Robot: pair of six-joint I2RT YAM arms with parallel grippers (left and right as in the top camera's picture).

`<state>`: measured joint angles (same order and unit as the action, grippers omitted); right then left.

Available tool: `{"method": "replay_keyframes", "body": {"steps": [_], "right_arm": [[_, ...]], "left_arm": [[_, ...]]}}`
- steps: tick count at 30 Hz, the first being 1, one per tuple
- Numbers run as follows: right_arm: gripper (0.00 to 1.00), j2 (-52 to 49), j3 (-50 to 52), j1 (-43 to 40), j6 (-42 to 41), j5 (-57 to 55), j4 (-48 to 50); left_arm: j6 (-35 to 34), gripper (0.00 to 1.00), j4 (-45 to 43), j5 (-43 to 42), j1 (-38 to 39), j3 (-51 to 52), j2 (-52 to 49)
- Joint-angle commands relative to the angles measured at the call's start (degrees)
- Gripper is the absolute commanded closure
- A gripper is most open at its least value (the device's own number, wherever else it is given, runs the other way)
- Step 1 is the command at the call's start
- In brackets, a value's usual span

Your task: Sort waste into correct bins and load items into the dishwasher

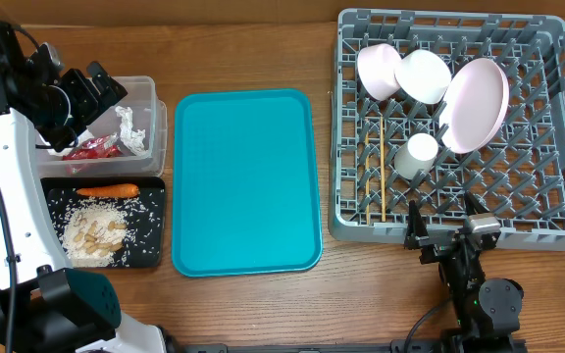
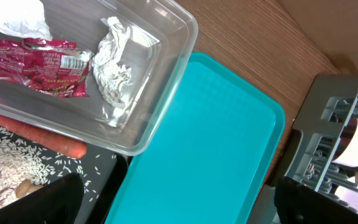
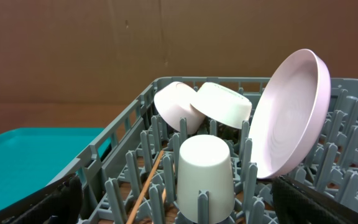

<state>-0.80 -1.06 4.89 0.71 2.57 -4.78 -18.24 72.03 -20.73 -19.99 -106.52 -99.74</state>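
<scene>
The clear tub bin (image 1: 155, 93) holds a red snack wrapper (image 2: 36, 71), a crumpled white paper wad (image 2: 114, 68) and white tissue (image 2: 14, 18). The black tray bin (image 1: 153, 253) carries a carrot piece (image 1: 107, 190), rice and beige scraps (image 1: 94, 233). My left gripper (image 1: 104, 93) hangs open above the tub, nothing between its fingers (image 2: 48, 202). The grey dishwasher rack (image 1: 351, 211) contains two bowls (image 3: 178, 106), a plate (image 3: 291, 115), an upturned cup (image 3: 205, 168) and chopsticks (image 1: 383, 176). My right gripper (image 1: 449, 233) stands open at the rack's near edge, holding nothing.
A bare teal serving tray (image 1: 246, 181) lies between the bins and the rack. The wooden table (image 1: 263, 304) runs along the front. A brown wall (image 3: 104, 50) stands behind the rack.
</scene>
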Motion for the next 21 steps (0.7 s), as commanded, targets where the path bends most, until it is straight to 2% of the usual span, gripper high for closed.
{"method": "replay_keyframes", "body": {"steps": [1,21], "right_arm": [[0.00,0.6,0.6,-0.3,0.4,0.1,0.2],[0.00,0.6,0.6,-0.3,0.4,0.1,0.2]], "left_arm": [[-0.6,0.00,-0.1,0.4,0.4,-1.2,3.5],[-0.6,0.00,0.0,0.4,11.7,-1.2,32.3]]}}
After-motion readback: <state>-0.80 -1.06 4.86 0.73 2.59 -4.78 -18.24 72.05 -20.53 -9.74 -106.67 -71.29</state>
